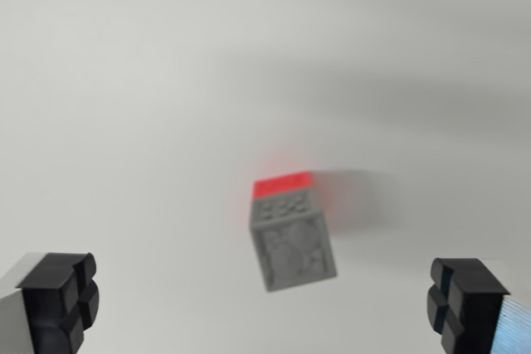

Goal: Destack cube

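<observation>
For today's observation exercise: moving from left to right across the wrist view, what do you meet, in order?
Left fingertip → grey cube, sitting on a red cube whose red edge shows behind it → right fingertip. The cubes overlap, so they share one place in the order.

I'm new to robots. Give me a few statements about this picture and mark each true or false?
1. The grey cube sits on top of a red cube. True.
2. The end effector is clamped on the grey cube. False: its fingers stand wide apart, holding nothing.
3. The stack stands on a plain white surface. True.
4. A green cube lies beside the stack. False: only the two stacked cubes show.
</observation>
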Tool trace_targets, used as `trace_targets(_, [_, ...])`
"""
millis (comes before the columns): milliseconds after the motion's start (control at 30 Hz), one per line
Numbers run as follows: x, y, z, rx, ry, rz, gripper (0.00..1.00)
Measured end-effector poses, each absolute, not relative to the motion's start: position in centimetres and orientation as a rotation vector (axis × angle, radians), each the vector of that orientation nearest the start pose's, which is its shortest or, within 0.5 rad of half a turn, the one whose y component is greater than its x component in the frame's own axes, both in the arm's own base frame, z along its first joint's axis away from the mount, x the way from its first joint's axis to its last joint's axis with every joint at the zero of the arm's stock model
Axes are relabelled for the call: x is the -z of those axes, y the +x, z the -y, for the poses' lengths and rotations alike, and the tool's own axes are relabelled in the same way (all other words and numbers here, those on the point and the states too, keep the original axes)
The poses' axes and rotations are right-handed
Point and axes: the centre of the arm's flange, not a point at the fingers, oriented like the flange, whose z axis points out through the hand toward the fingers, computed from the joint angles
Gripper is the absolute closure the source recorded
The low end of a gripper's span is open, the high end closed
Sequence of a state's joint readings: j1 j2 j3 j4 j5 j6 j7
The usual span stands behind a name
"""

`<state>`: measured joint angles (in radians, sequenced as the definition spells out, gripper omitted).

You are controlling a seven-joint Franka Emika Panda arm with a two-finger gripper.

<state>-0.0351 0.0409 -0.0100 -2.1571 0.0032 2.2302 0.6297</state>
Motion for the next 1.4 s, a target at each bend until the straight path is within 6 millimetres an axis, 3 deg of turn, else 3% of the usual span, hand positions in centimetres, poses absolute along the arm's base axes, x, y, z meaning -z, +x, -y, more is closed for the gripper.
trace_targets(1033, [-28.8,46.9,5.4,-0.009,-3.068,-0.669,0.00])
trace_targets(1400, [-23.9,46.9,5.5,-0.012,-3.075,-0.658,0.00])
